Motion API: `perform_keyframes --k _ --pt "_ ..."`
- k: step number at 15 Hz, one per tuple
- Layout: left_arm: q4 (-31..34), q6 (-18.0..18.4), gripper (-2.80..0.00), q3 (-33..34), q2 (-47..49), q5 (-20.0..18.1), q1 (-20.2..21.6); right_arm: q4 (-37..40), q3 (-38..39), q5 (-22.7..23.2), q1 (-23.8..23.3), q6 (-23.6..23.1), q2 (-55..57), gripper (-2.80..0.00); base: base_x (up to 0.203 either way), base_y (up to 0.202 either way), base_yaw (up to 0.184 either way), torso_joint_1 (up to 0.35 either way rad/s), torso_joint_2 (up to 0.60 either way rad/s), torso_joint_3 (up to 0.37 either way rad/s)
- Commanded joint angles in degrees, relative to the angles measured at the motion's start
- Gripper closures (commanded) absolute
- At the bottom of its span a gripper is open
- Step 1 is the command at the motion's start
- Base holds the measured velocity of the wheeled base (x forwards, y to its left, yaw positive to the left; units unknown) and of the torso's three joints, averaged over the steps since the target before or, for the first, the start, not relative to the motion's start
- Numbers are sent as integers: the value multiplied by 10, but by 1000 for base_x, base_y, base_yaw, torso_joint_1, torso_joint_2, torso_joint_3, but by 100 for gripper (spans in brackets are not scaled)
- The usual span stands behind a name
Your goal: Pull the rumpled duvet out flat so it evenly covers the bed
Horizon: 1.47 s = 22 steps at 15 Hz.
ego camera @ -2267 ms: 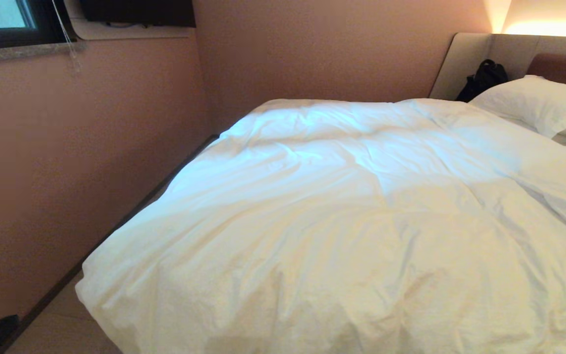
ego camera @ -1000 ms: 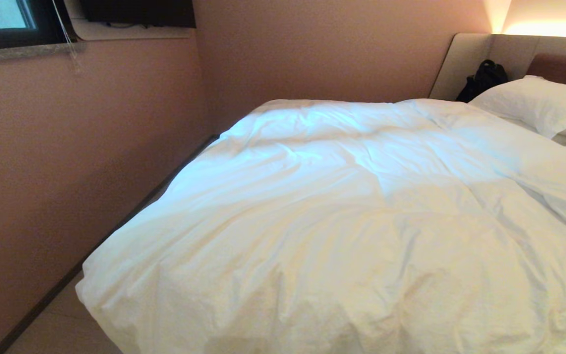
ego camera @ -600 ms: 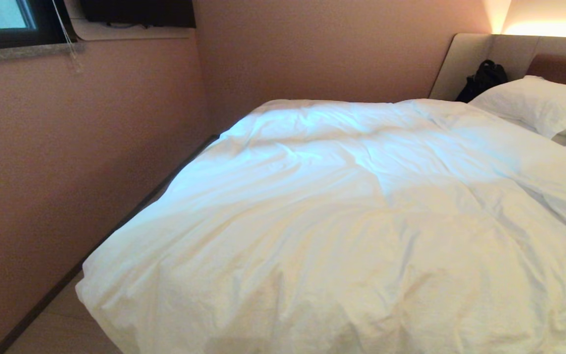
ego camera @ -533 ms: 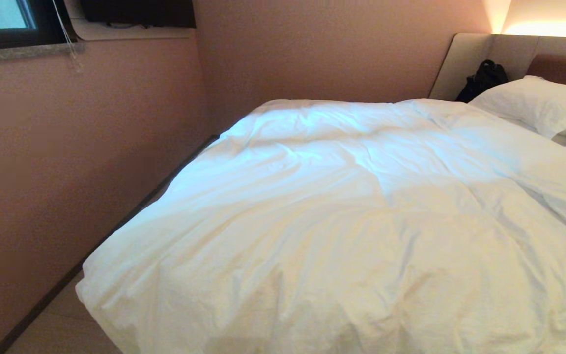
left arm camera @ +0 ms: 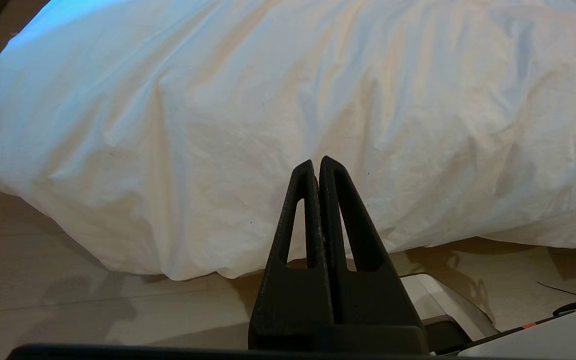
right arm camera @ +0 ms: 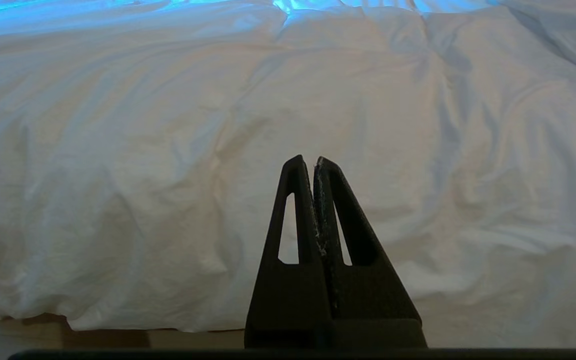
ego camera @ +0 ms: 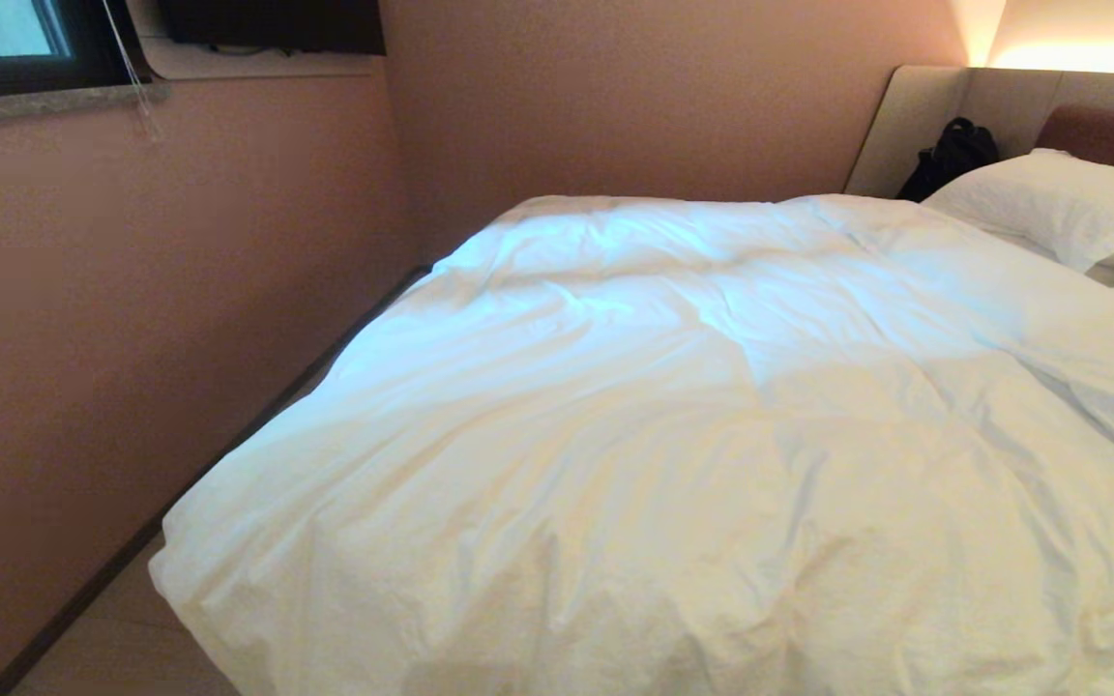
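Observation:
The white wrinkled duvet (ego camera: 692,425) lies spread over the bed (ego camera: 915,116), reaching from the near edge up to the pillows. Its near edge hangs over the bed's side close to the floor, as the left wrist view shows on the duvet (left arm camera: 268,100). My left gripper (left arm camera: 316,162) is shut with nothing in it and hangs in front of that hanging edge, apart from it. The right gripper (right arm camera: 308,160) is shut and empty too, facing the duvet (right arm camera: 218,100) from the near side. Neither gripper shows in the head view.
White pillows (ego camera: 1060,203) lie at the headboard on the far right, with a black bag (ego camera: 949,155) beside them. A pink wall (ego camera: 131,290) runs close along the bed's left side, leaving a narrow strip of floor (ego camera: 102,628). My own white base (left arm camera: 448,305) shows below the left gripper.
A dark shape at the lower left corner of the head view has gone out of sight. The duvet has not moved.

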Motion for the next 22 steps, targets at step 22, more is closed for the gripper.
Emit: perform_keyframes --k 22 --pt "55 2 0 -3 -23 0 -61 0 0 0 0 0 1 0 0 0 0 0 0 0"
